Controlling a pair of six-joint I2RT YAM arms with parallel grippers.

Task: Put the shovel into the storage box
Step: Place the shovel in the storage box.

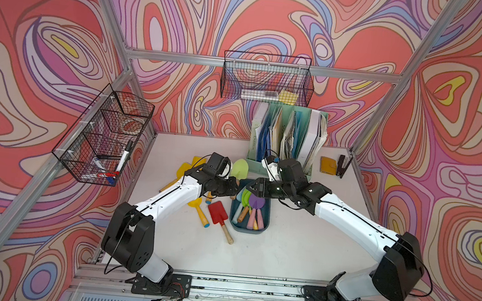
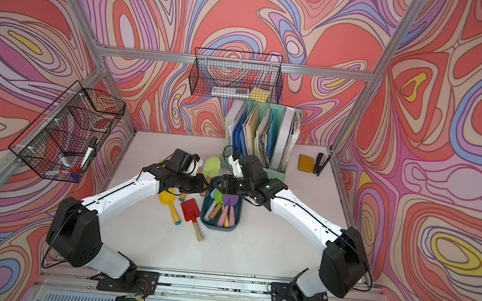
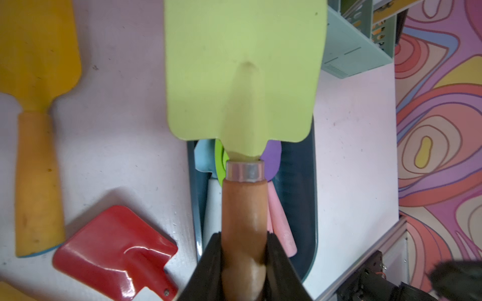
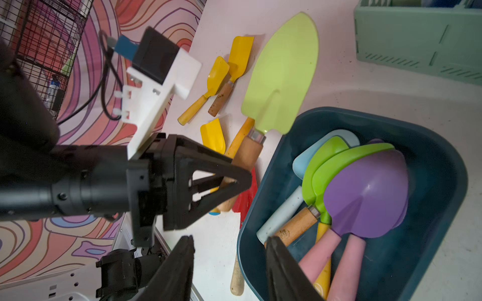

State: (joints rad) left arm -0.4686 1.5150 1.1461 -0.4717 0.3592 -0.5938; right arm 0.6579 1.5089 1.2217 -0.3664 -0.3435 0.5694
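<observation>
Gripped by its wooden handle in the left gripper (image 3: pixel 243 250), the pale green shovel (image 3: pixel 242 70) hangs over the far end of the storage box (image 3: pixel 300 198), not yet inside. Parted and empty, the right gripper (image 4: pixel 229 242) waits nearby. Inside already lie other shovels (image 4: pixel 365 192); a red shovel (image 3: pixel 114 250) and a yellow shovel (image 3: pixel 39 78) lie on the table (image 3: pixel 352 156).

lime shovel (image 3: pixel 242 73) tip cropped, storage box (image 3: pixel 297 198) part-hidden

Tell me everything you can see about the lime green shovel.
The lime green shovel has a broad, pointed, matte painted blade, a silver metal collar and a brown wooden handle. The left tool is shut on the handle. The blade lies roughly level, just past the far end of the storage box; whether it touches the table is unclear.
</observation>
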